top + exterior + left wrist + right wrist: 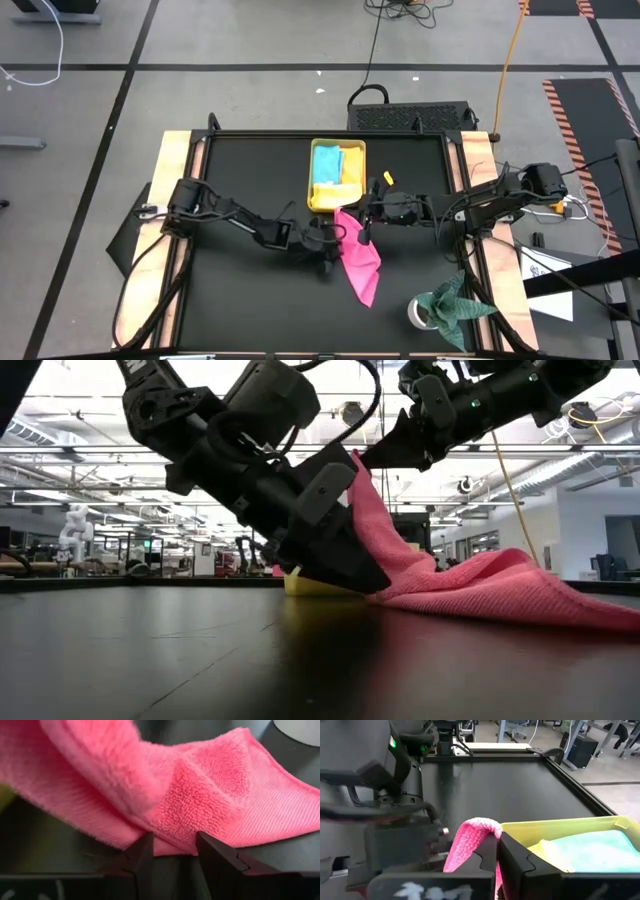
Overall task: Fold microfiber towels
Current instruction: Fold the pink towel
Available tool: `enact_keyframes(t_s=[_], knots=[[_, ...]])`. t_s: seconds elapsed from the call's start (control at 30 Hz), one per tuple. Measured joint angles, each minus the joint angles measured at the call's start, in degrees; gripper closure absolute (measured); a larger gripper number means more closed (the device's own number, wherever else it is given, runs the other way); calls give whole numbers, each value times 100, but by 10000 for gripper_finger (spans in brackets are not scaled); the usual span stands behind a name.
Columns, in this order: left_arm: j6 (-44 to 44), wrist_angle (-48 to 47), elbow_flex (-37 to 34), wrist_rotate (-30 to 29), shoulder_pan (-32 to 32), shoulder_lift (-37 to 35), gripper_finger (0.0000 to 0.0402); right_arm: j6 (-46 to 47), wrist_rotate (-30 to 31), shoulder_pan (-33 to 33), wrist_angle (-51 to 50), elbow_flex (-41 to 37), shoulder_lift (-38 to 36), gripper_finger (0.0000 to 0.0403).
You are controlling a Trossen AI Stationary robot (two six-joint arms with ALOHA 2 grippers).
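Now: pink towel pinched by the right gripper, left gripper parted at its edge

You have the pink towel [358,258] stretched across the middle of the black table [240,300], running from just below the yellow tray [318,197] down toward five o'clock, where its loose end lies flat on the surface. Your right gripper [496,851] has its jaws closed on the upper corner of that towel, holding it lifted off the table right beside the tray's near wall; the low view shows the cloth draping down from that pinch in a slope to the tabletop. Your left gripper [172,847] sits low on the table at about nine o'clock from the towel's middle, its fingers [141,852] parted with a fold of pink cloth lying just ahead of and between the tips; they are not clamped on it.

Inside the tray you can see the light blue towel [328,160] toward twelve o'clock and the yellow towel [335,189] below it. You cannot make out an orange one from these views.

Off toward four o'clock, near the table's right front corner, a green-leaved plant [455,302] sits in a white round pot
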Motion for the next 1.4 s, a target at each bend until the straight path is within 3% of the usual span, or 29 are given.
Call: enact_keyframes(t_s=[0.27,0.53,0.8,0.87,0.97,1.1,1.23,1.4], knots=[[-758,364,48,552,131,231,303,-70,-4,2,-4,2,0,403],[-715,638,47,717,240,234,389,-244,-4,112,-27,2,0,403],[-337,522,46,1739,88,28,399,-232,31,420,-708,0,-440,403],[-209,88,44,1841,-19,-168,400,-164,33,549,-880,0,-620,403],[-26,-806,39,1592,-208,-571,400,-149,35,773,-1067,-5,-820,403],[423,-1780,44,538,-512,-1070,400,-112,29,1040,-614,-240,-964,403],[1608,-1574,42,-41,-753,-998,400,-40,30,1083,27,-612,-953,403],[2554,-193,40,-113,-669,-347,374,60,40,914,630,-945,-953,403]])
